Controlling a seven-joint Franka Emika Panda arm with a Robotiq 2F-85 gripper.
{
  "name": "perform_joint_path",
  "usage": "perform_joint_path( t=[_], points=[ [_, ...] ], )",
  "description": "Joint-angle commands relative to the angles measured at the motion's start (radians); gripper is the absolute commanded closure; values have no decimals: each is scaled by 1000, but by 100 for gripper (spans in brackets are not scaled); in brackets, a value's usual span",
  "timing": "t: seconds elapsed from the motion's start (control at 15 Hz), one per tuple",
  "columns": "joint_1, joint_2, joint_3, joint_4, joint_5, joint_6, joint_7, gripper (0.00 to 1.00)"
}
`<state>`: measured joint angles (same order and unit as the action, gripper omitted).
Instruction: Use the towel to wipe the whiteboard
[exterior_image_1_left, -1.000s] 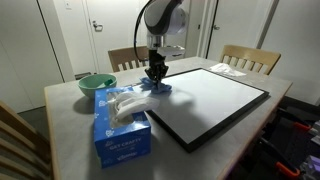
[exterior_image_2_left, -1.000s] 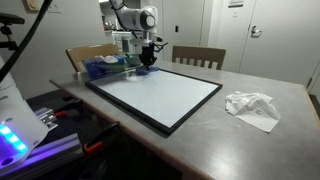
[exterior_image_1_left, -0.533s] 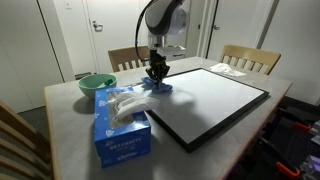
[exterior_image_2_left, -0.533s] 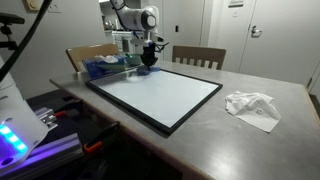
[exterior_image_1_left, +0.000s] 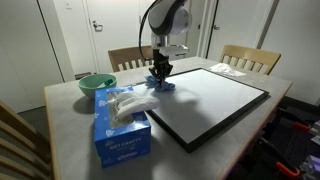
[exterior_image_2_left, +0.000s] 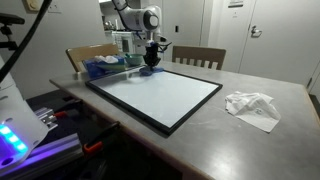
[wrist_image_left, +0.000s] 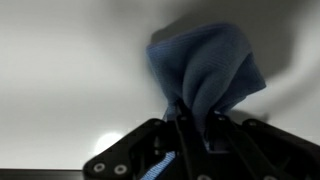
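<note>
The whiteboard (exterior_image_1_left: 215, 100) with a black frame lies flat on the table; it also shows in an exterior view (exterior_image_2_left: 160, 95) and fills the wrist view (wrist_image_left: 70, 70). My gripper (exterior_image_1_left: 160, 76) is shut on a blue towel (exterior_image_1_left: 163, 85) and presses it on the board near its far corner, also seen in an exterior view (exterior_image_2_left: 150, 66). In the wrist view the towel (wrist_image_left: 205, 70) bunches out from between the shut jaws (wrist_image_left: 192, 125).
A blue tissue box (exterior_image_1_left: 120, 125) and a green bowl (exterior_image_1_left: 95, 84) stand beside the board. A crumpled white tissue (exterior_image_2_left: 252, 106) lies on the grey table (exterior_image_2_left: 260, 135). Wooden chairs (exterior_image_1_left: 250, 59) stand around the table.
The gripper with the towel has slid a little across the board's far corner, toward the right in the exterior views.
</note>
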<state>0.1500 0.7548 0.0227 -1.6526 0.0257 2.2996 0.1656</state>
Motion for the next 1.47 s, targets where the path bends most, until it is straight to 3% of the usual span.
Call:
perform_joint_path(
  t=[0.0,0.67,0.93,1.4],
  points=[
    [-18,22,-16,-33,-28,20,-32,96],
    [-53,8,-31,-57,-17,9,-45,96],
    [-91,-13,5,-59,30,-39,-96,96],
    [-116,-3,-17,-76,0,-41,-170,96]
  ],
)
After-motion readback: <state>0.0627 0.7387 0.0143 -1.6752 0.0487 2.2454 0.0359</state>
